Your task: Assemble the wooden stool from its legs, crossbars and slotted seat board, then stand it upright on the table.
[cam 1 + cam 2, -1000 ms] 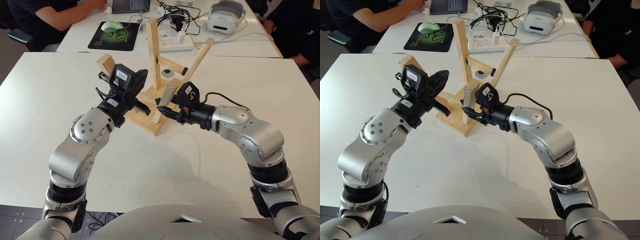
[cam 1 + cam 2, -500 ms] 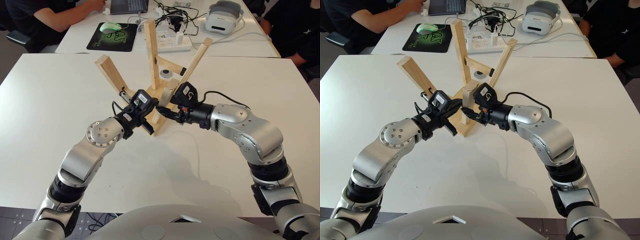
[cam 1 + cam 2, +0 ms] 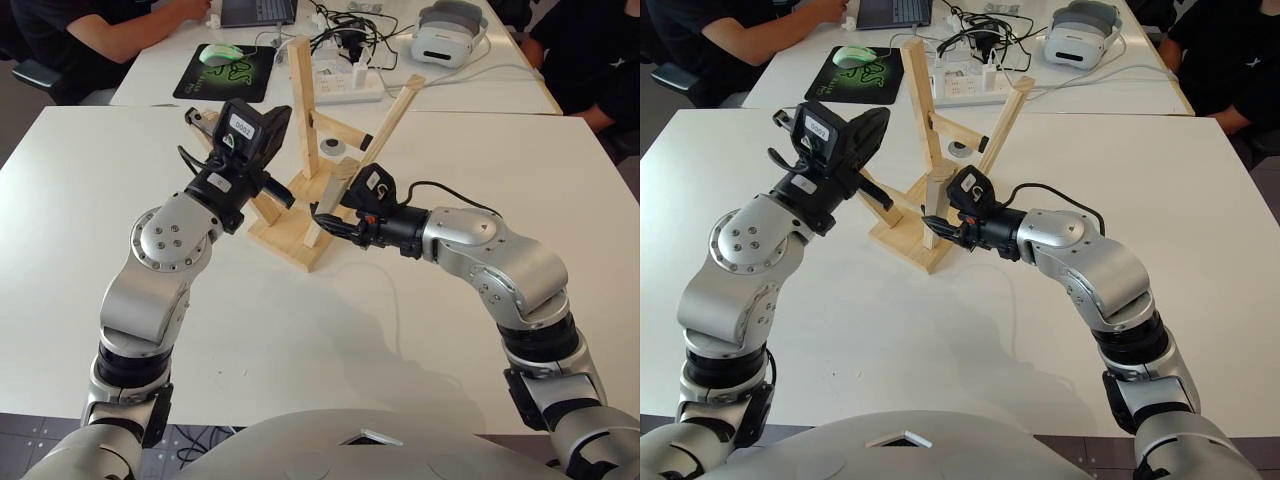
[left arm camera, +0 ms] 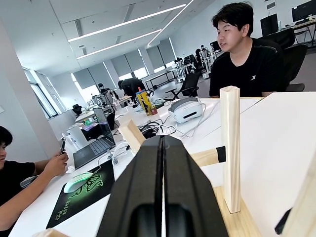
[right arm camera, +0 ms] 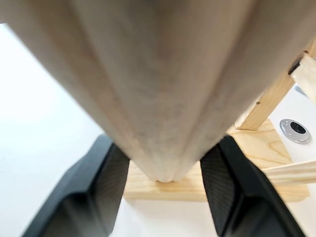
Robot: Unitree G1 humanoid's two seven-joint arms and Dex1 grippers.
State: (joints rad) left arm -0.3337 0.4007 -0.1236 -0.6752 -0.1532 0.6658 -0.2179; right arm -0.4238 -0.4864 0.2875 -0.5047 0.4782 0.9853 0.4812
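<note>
The wooden stool stands upside down, its slotted seat board (image 3: 290,238) flat on the white table (image 3: 120,210) and its legs pointing up. My right gripper (image 3: 322,218) is shut on the short near leg (image 3: 335,185), well above the board; the leg (image 5: 163,74) sits between both pads (image 5: 89,187). My left gripper (image 3: 280,122) hangs raised over the board's left side, shut with nothing in it, in front of the slanted left leg (image 3: 207,117). A tall leg (image 3: 305,100) and a slanted right leg (image 3: 395,115) are joined by a crossbar (image 3: 340,125).
A round grommet (image 3: 333,147) lies in the table behind the stool. On the far table are a mouse pad with a mouse (image 3: 228,68), a power strip with cables (image 3: 345,85) and a white headset (image 3: 452,35). People sit at that table.
My left arm dipped to the seat board's near edge half a second ago and has risen back beside the left leg. The right gripper kept its hold on the near leg.
</note>
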